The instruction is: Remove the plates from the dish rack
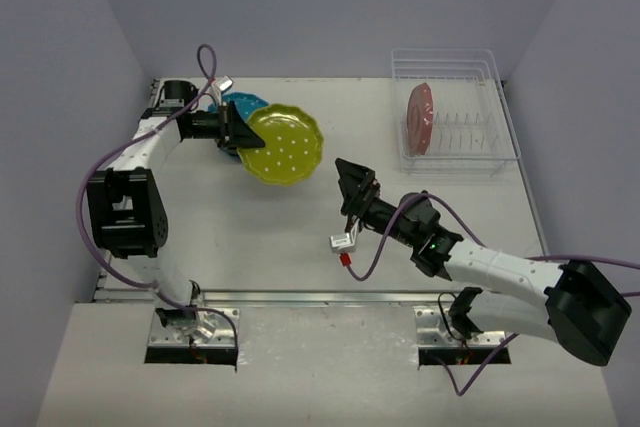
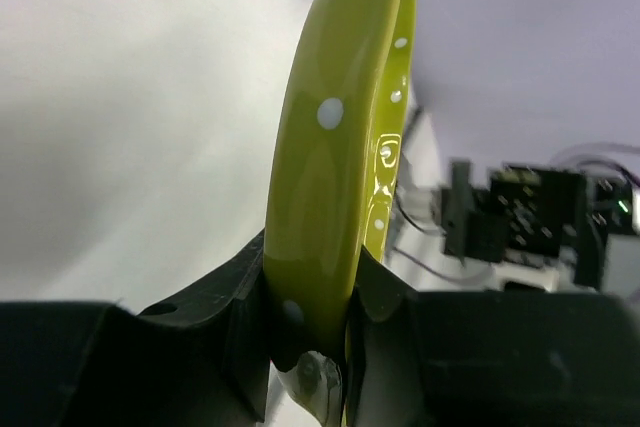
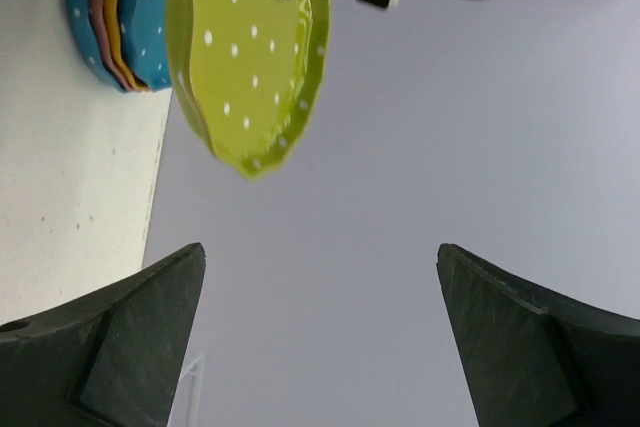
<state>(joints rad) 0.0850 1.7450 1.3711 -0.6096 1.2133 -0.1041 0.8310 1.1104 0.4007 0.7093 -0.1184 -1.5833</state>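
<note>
Seen from above, the left gripper (image 1: pixel 238 132) is pinching the rim of a yellow-green plate (image 1: pixel 285 145) and holds it in the air at the far left of the table (image 1: pixel 290 252), just beside and partly over a stack of plates (image 1: pixel 243 102) whose top one is blue. The left wrist view shows both fingers pressed against the two faces of the rim. The right gripper (image 1: pixel 352 179) sits near the middle of the table with its fingers spread wide and nothing between them. The clear dish rack (image 1: pixel 503 107) is at the far right, well apart, with one pink plate (image 1: pixel 420 117) standing on edge in a slot. The step in hand looks like setting the yellow-green plate on the stack. To do it well, the arm should centre the plate over the stack, level it, lower it until it rests, and only then let go, since a grip on one edge lets the free side sag. The plate's hollow side faces roughly upward. Being round it has no real long axis, but it reaches from the pinched edge toward the middle of the table
</note>
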